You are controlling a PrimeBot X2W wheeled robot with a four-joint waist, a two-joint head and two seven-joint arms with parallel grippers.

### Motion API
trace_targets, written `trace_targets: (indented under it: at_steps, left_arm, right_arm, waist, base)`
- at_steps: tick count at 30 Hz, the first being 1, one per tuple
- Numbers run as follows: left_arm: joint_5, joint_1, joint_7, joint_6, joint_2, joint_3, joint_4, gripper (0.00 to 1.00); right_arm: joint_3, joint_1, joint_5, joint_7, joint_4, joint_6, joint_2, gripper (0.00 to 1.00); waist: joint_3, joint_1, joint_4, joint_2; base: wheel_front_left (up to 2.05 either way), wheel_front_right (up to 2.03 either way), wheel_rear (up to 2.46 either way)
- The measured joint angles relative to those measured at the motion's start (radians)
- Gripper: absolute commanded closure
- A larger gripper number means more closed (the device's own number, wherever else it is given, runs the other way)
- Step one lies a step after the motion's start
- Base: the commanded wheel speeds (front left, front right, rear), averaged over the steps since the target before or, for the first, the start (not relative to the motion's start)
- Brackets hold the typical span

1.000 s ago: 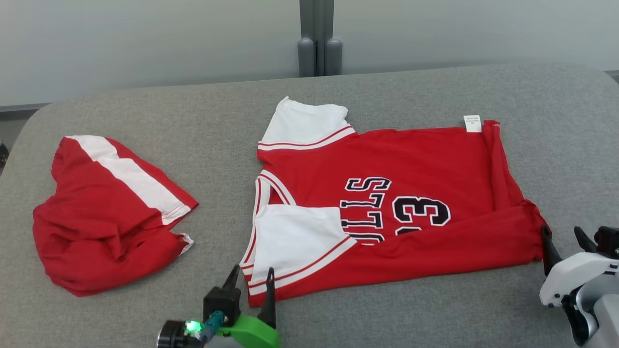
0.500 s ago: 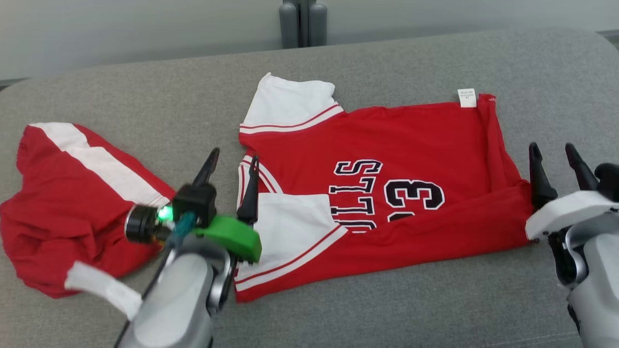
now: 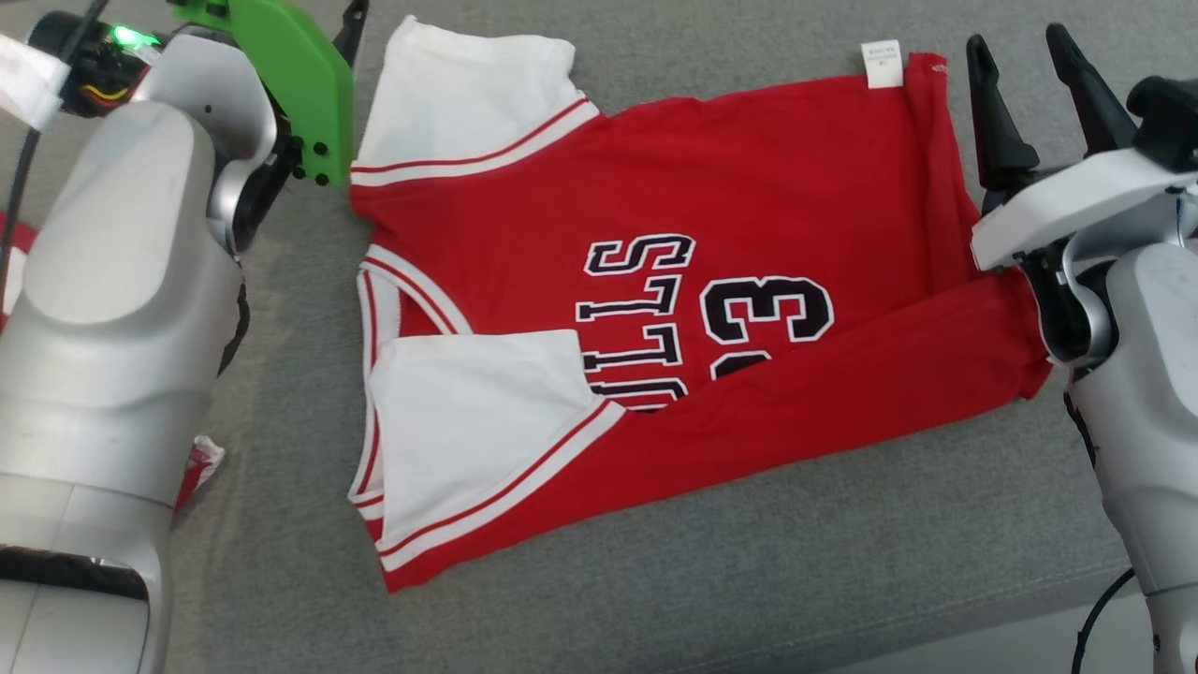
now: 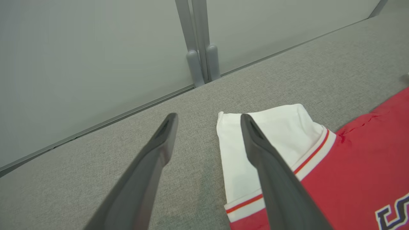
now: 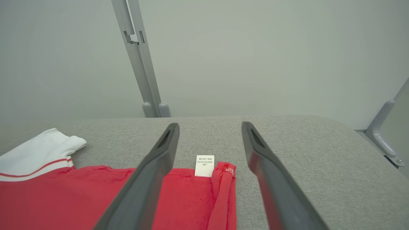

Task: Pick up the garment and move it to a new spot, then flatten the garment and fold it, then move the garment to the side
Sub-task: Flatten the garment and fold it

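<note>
Where the grey upholstered surface (image 3: 749, 562) comes closest to the head camera, the red jersey (image 3: 655, 187) lies spread flat and sideways, collar toward the robot's left. Its nearest long edge is turned up in a red band that covers part of the black lettering and the number. At the near left corner, a white sleeve (image 3: 468, 412) with red stripes is folded in over the chest. A scrap of a second red-and-white cloth (image 3: 201, 463) peeks out beside the pale left forearm (image 3: 112, 328). The right forearm (image 3: 1142, 393) stands just beside the jersey's hem end. Farther back, the other white sleeve (image 3: 459, 94) sticks out flat, next to the green bracket (image 3: 290, 84) on the left wrist. The left gripper (image 4: 208, 119) hovers at this sleeve's edge, fingers spread wide and holding nothing. The right gripper (image 3: 1015, 42) hangs at the far hem corner, fingers likewise wide apart and empty, with the white label (image 5: 204, 166) between them in its wrist view. Beyond the surface rise a grey post (image 5: 140, 64) and a pale wall (image 5: 255, 48).
</note>
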Motion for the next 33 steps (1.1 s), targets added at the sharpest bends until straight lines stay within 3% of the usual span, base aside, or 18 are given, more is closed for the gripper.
trace_targets:
  at_steps: [6,20,27,28,29,30,33]
  left_arm:
    - [-0.027,-0.091,0.111,-0.004,0.061,-0.098,0.086,0.00]
    - [0.014,-0.238,0.168,-0.005,0.148,-0.220,0.248,0.00]
    - [-0.021,-0.265,0.195,-0.003,0.138,-0.229,0.292,0.00]
    - [-0.030,-0.266,0.205,-0.002,0.135,-0.235,0.292,0.21]
    - [-0.044,-0.266,0.217,-0.002,0.130,-0.242,0.291,0.52]
    - [-0.061,-0.266,0.225,-0.002,0.123,-0.249,0.287,1.00]
    - [-0.090,-0.263,0.210,-0.004,0.106,-0.253,0.280,1.00]
  right_arm:
    - [0.077,-0.066,0.023,-0.015,0.028,0.000,-0.001,0.00]
    - [0.193,-0.148,0.094,-0.075,0.090,0.000,-0.002,0.00]
    - [0.213,-0.162,0.109,-0.093,0.123,0.000,-0.014,0.00]
    - [0.213,-0.164,0.110,-0.093,0.128,0.000,-0.016,0.00]
    - [0.214,-0.167,0.111,-0.094,0.135,0.000,-0.021,0.00]
    - [0.214,-0.171,0.111,-0.095,0.142,0.000,-0.025,0.00]
    - [0.215,-0.180,0.111,-0.097,0.159,0.000,-0.041,0.00]
  waist:
    - [0.060,0.0000,-0.080,0.0000]
    - [0.177,0.0000,-0.212,0.0000]
    - [0.196,0.0000,-0.235,0.0000]
    - [0.195,0.0000,-0.234,0.0000]
    - [0.193,0.0000,-0.231,0.0000]
    - [0.191,0.0000,-0.228,0.0000]
    - [0.185,0.0000,-0.212,0.0000]
  base:
    - [0.00,0.00,0.00]
    - [0.00,0.00,0.00]
    - [0.00,0.00,0.00]
    - [0.00,0.00,0.00]
    - [0.00,0.00,0.00]
    - [0.00,0.00,0.00]
    - [0.00,0.00,0.00]
